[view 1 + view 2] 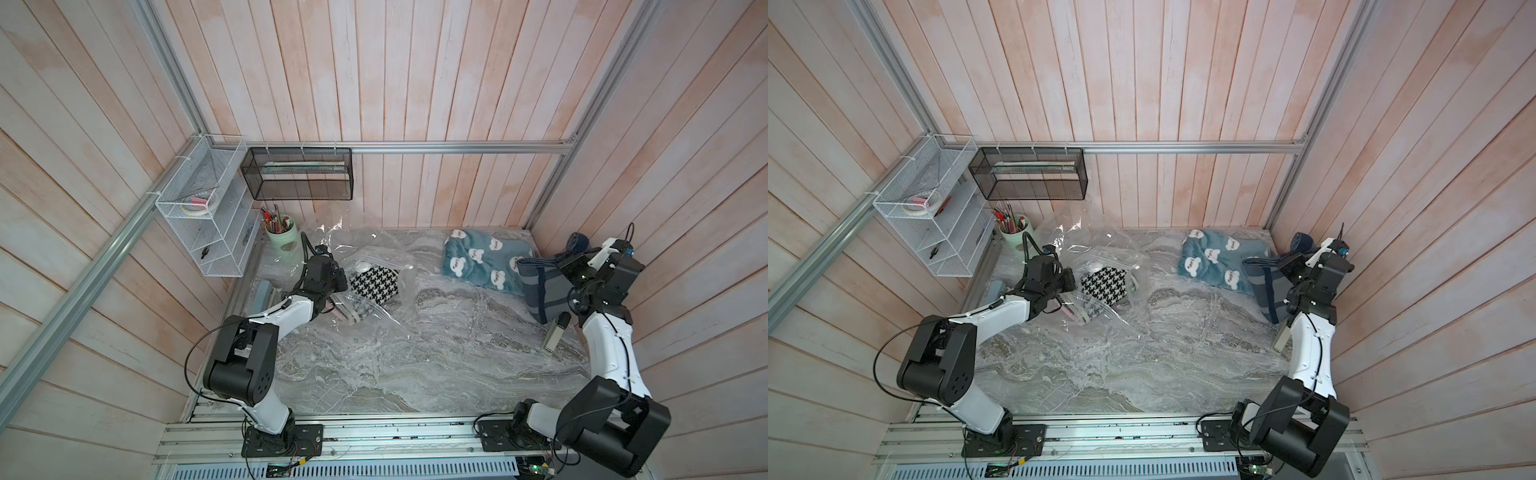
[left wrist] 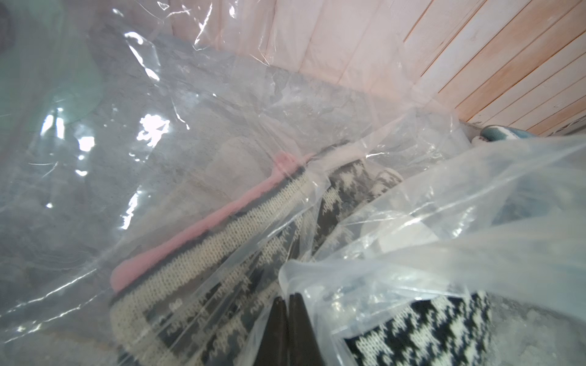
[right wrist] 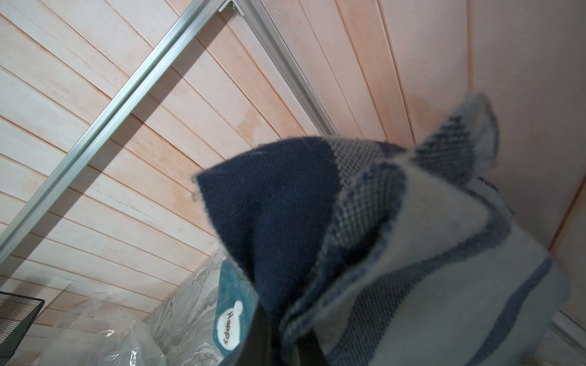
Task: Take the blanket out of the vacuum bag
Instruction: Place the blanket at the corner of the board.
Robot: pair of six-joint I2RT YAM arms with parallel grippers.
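Vacuum bag (image 1: pixel 386 259) (image 1: pixel 1121 259): large, transparent, crinkly plastic bag, crumpled on the back-left part of the table, beside the left arm.
Valve (image 1: pixel 363 267): round, white, on the vacuum bag's upper sheet, just behind the houndstooth pattern.
Houndstooth blanket (image 1: pixel 374 284) (image 2: pixel 428 326): folded black-and-white knit with a pink edge; inside the vacuum bag, seen through the plastic.
Left gripper (image 2: pixel 287 298): fingers pressed together, pinching a fold of the vacuum bag's plastic just above the houndstooth blanket.
Striped blanket (image 1: pixel 544 291) (image 3: pixel 412 237): grey-and-navy knitted cloth, outside the vacuum bag, held raised near the right wall and draping down towards the table.
Right gripper (image 3: pixel 287 342): fingers clamped on the striped blanket's upper edge.
Teal blanket (image 1: pixel 486 257) (image 1: pixel 1217 257): fleece with white bear patches, lying at the back right, touching the striped blanket, well apart from the vacuum bag.
Table (image 1: pixel 395 365): grey marble-patterned top.
Pen cup (image 1: pixel 282 235): pale green, full of pens, in the back-left corner, near the vacuum bag.
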